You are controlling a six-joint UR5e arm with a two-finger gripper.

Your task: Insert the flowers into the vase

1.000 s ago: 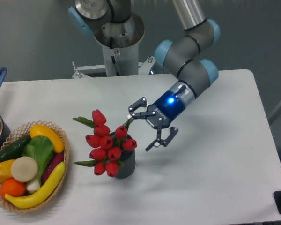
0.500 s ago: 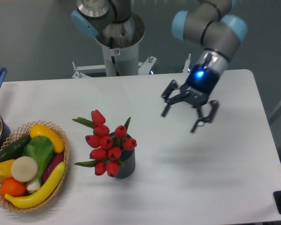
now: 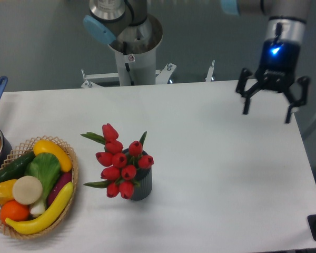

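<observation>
We see the red tulips (image 3: 121,161) standing upright in the dark grey vase (image 3: 140,187) mid-tabletop (image 3: 210,174); our claw (image 3: 272,103) hangs spread and empty, well apart up to the right; task looks done to us.

One fixed, high front view down onto the table (image 3: 210,174).

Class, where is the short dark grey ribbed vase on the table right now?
The short dark grey ribbed vase stands left of centre on the white table, right of the woven wicker basket, holding the red tulips.
</observation>
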